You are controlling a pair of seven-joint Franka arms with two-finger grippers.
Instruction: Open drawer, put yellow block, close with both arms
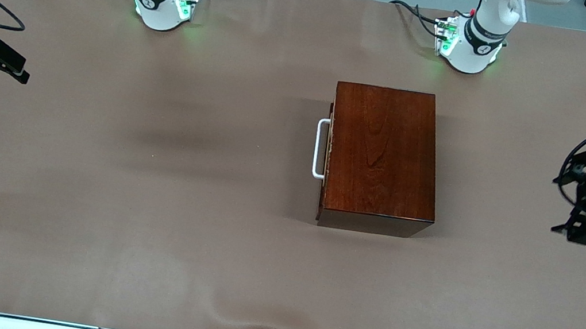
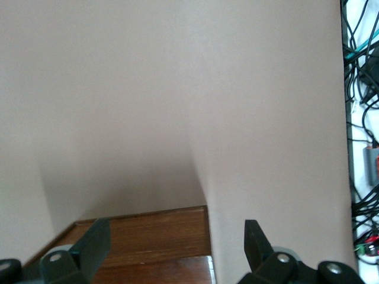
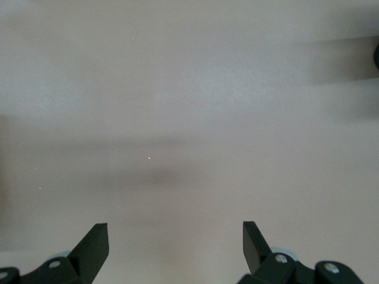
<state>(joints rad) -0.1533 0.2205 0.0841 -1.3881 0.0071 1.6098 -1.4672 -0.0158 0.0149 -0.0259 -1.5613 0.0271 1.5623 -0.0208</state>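
Observation:
The mahogany box [image 1: 381,154] stands in the middle of the table. Its drawer is pushed in, and the white bar handle [image 1: 320,148] faces the right arm's end of the table. The yellow block is out of view. My left gripper [image 1: 582,228] hangs open above the table at the left arm's end, well apart from the box. In the left wrist view the box [image 2: 148,236] shows between and past the open left gripper [image 2: 176,248], which holds nothing. My right gripper [image 1: 17,68] hovers open at the right arm's end. In the right wrist view it [image 3: 176,248] is open over bare cloth.
A brown cloth [image 1: 149,195] covers the whole table. The two arm bases [image 1: 163,3] [image 1: 470,46] stand along the table edge farthest from the front camera. Cables [image 2: 361,118] lie off the table's edge in the left wrist view.

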